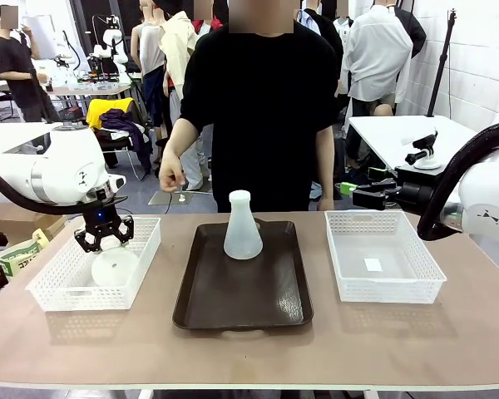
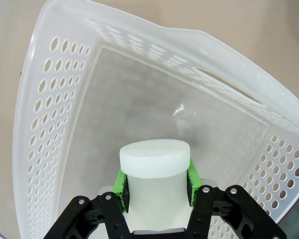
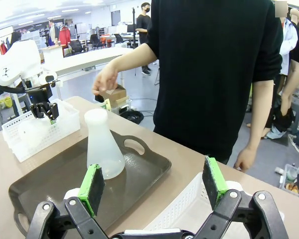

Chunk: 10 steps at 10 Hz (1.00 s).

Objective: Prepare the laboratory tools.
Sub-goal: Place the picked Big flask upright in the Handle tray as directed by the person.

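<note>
Translucent frosted-white conical flask [image 1: 243,226] upright on the dark brown rectangular tray [image 1: 243,295] at mid tabletop [image 1: 249,349], toward the tray's far end, untouched. Second translucent frosted-white conical flask [image 1: 115,266] inside the white perforated plastic basket [image 1: 58,287] on the robot's left, wide base showing pale through the basket's interior, neck clamped in the left pincer [image 1: 104,235]. Seen from the left wrist: green pads [image 2: 121,183] pressed against both sides of the neck just below the flat rim of the flask [image 2: 154,158], basket walls [image 2: 60,99] all round. Whether the base rests on the basket floor or hangs just above it, impossible to tell. Right pincer [image 3: 154,185] with jaws spread wide, nothing between the green pads, poised near the rim of the second white perforated basket [image 1: 382,258] on the robot's right; that basket bare but for a small white label on its floor. From the right wrist, tray flask [image 3: 103,147] and tray [image 3: 65,184] ahead, left pincer [image 3: 44,110] over the far basket [image 3: 40,130]. Person in black short-sleeved top standing at the far edge of the tabletop, one hand [image 1: 171,176] raised with fingers loosely curled, well apart from both flasks, the other hand [image 3: 244,158] hanging by the tabletop edge.
</note>
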Motion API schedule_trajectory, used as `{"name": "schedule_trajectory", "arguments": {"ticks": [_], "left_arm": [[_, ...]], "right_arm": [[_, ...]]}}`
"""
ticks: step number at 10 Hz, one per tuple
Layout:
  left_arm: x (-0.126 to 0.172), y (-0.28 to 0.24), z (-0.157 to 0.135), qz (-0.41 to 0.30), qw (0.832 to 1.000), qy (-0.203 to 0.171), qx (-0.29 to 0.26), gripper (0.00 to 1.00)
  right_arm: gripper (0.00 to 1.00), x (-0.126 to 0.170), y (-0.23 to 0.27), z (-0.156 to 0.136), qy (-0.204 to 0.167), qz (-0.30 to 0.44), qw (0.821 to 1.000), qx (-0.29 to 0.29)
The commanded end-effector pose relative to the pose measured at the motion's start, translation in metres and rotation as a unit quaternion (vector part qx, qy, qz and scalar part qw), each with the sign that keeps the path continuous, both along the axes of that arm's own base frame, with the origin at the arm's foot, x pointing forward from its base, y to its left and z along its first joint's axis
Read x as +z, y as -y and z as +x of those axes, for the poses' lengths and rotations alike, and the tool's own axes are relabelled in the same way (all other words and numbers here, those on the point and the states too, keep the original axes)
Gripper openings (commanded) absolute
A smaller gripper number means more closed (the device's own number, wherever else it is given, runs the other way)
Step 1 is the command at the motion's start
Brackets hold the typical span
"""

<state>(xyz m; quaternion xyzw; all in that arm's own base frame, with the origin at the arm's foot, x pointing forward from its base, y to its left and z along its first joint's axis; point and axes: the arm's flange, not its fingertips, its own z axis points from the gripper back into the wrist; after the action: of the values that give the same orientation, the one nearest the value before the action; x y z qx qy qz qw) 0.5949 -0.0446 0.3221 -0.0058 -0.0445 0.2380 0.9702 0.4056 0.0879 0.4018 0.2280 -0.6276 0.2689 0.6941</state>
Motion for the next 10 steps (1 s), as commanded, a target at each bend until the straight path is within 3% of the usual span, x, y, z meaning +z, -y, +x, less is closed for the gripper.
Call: {"name": "schedule_trajectory", "arguments": {"ticks": [1,8,10], "left_arm": [[0.001,0.000,0.001,0.004,1.000,0.008,0.005,0.00],[0.000,0.000,0.000,0.000,1.000,0.000,0.000,0.00],[0.040,-0.001,-0.019,-0.002,1.000,0.015,-0.011,0.00]], "right_arm": [[1.00,-0.001,0.001,-0.003,-0.006,-0.001,1.000,-0.002],[1.00,-0.001,0.001,-0.003,-0.006,-0.001,1.000,-0.002],[1.00,-0.001,0.001,-0.003,-0.006,-0.001,1.000,-0.002]]}}
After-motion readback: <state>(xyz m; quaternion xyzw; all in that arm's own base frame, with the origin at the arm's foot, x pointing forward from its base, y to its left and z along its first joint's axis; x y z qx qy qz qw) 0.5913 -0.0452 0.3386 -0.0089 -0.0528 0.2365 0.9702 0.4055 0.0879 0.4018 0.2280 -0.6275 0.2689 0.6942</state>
